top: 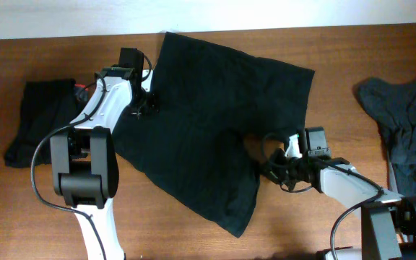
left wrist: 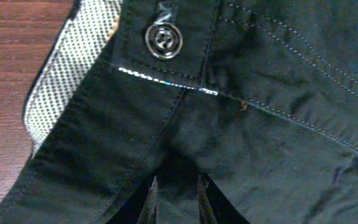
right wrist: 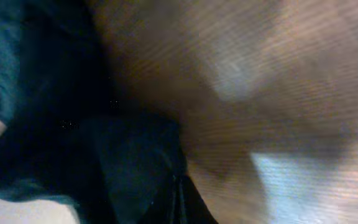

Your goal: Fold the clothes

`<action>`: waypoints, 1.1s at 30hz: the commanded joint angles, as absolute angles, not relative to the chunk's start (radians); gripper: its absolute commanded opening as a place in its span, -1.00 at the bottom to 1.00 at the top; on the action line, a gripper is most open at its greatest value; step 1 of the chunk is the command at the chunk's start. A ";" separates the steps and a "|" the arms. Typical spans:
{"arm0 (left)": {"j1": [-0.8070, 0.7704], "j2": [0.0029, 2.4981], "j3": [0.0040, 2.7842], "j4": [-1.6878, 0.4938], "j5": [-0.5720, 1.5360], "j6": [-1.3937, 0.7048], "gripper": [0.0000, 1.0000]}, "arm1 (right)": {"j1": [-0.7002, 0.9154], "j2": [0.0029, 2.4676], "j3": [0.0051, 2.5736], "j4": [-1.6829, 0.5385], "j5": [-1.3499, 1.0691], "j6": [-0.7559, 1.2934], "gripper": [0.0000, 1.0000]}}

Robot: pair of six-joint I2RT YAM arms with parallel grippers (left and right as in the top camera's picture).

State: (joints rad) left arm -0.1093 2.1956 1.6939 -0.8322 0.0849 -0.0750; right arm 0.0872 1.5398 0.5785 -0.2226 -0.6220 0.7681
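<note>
Wide black shorts (top: 208, 108) lie spread across the middle of the table. My left gripper (top: 148, 103) is at their left edge, by the waistband. The left wrist view shows the shorts' button (left wrist: 163, 40), the pale dotted waistband lining (left wrist: 70, 74), and my left gripper (left wrist: 176, 202) partly open at a fold of the black fabric. My right gripper (top: 267, 170) is at the right edge of the lower leg. The right wrist view is blurred. In it my right gripper (right wrist: 179, 196) is shut, with the dark cloth (right wrist: 123, 162) reaching its tips.
A folded dark garment (top: 38, 123) with a small red tag (top: 82, 88) lies at the far left. A crumpled dark grey garment (top: 406, 133) sits at the right edge. Bare wooden table (top: 323, 108) shows between the shorts and that heap.
</note>
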 commanded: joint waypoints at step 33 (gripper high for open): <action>-0.106 2.200 1.507 -0.643 -0.048 -0.081 -0.99 | -0.223 1.251 0.633 -0.784 -0.334 0.571 -0.93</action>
State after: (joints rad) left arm -0.1158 2.1735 1.5482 -0.6373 0.0097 -0.0788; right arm -0.1814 1.2648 0.5991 -0.7609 -0.4046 0.6174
